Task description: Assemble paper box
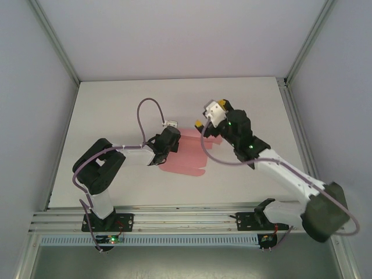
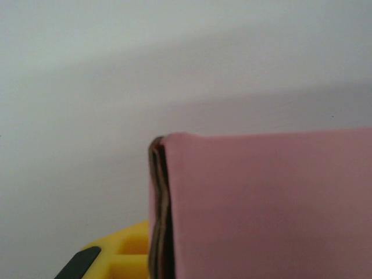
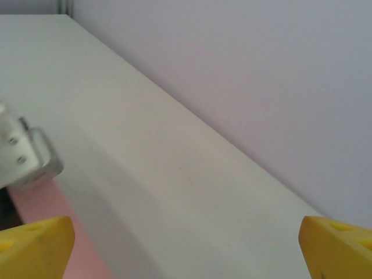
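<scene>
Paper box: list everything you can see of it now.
The paper box is thin pink card, not yet a box: a sheet lying mostly flat on the table. The left wrist view shows one face ending in a folded, layered edge. The left gripper looks shut on its left part; the open right gripper hovers at its far right corner, not gripping it.

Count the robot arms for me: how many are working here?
2. The left arm at near left, reaching to the pink paper box; the right arm at near right.
</scene>
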Motion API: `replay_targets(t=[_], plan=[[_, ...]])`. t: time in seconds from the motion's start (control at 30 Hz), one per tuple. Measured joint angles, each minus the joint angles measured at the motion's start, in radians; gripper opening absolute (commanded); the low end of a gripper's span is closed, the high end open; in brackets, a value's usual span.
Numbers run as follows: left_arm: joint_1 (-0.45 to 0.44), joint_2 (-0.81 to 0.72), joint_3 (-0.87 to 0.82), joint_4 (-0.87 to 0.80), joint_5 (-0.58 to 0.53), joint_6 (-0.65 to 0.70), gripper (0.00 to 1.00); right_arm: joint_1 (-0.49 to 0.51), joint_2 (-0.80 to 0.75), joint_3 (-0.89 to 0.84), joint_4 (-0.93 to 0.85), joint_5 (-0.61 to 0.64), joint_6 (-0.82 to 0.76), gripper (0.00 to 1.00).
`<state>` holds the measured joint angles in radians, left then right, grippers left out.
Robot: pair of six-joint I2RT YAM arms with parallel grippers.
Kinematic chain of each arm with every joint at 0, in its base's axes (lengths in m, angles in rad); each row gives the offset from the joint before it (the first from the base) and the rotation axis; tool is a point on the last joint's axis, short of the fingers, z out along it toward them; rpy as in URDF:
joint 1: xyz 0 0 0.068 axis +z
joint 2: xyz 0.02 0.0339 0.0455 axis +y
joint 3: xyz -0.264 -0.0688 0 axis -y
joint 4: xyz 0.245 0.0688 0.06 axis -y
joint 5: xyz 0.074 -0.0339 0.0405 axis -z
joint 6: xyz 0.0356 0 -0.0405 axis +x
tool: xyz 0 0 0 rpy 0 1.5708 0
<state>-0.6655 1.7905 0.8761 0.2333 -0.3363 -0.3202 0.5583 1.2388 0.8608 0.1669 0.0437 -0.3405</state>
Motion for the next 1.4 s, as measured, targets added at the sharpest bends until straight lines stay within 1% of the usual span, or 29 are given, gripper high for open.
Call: replay_targets(t=[0.1, 0.23, 0.33, 0.4, 0.57, 0.63, 0.7, 0.77, 0.83, 0.93, 1.03, 1.1, 1.2, 1.4], plan=[[0.000, 0.002, 0.000, 0.000, -0.001, 0.000, 0.13, 0.000, 0.114, 0.039, 0.002, -0.001, 0.056, 0.98], [0.000, 0.009, 0.007, 0.000, -0.001, 0.000, 0.13, 0.000, 0.251, 0.042, -0.020, -0.002, 0.107, 0.98], [0.000, 0.013, 0.013, 0.000, 0.002, -0.001, 0.13, 0.000, 0.319, 0.042, -0.039, 0.024, 0.137, 0.98], [0.000, 0.013, 0.013, 0.000, 0.003, -0.001, 0.13, 0.000, 0.339, 0.042, -0.035, 0.035, 0.160, 0.98], [0.000, 0.014, 0.014, 0.000, 0.003, -0.002, 0.12, 0.000, 0.331, 0.042, -0.036, 0.050, 0.183, 0.98], [0.000, 0.011, 0.014, -0.001, 0.005, -0.014, 0.06, 0.001, 0.311, 0.035, -0.045, 0.062, 0.190, 0.98], [0.000, 0.004, 0.014, -0.014, 0.011, -0.032, 0.00, 0.000, 0.257, 0.018, -0.066, 0.079, 0.209, 0.98], [0.000, -0.016, 0.014, -0.045, 0.011, -0.052, 0.00, 0.000, 0.169, -0.007, -0.075, 0.095, 0.240, 0.98], [0.000, -0.055, 0.011, -0.075, 0.006, -0.074, 0.00, 0.000, 0.045, -0.035, -0.077, 0.109, 0.276, 0.98], [0.000, -0.146, -0.006, -0.090, -0.006, -0.085, 0.00, -0.014, -0.140, -0.063, -0.070, 0.128, 0.325, 0.98], [0.000, -0.240, -0.018, -0.091, -0.006, -0.086, 0.00, -0.053, -0.241, -0.056, -0.096, 0.133, 0.353, 0.98], [0.000, -0.283, -0.023, -0.091, -0.005, -0.086, 0.00, -0.068, -0.250, -0.031, -0.142, 0.137, 0.358, 0.98], [0.000, -0.317, -0.029, -0.095, -0.005, -0.089, 0.00, -0.072, -0.216, -0.010, -0.195, 0.137, 0.362, 0.98], [0.000, -0.321, -0.035, -0.120, -0.005, -0.105, 0.00, -0.072, -0.135, -0.014, -0.260, 0.028, 0.361, 0.98]])
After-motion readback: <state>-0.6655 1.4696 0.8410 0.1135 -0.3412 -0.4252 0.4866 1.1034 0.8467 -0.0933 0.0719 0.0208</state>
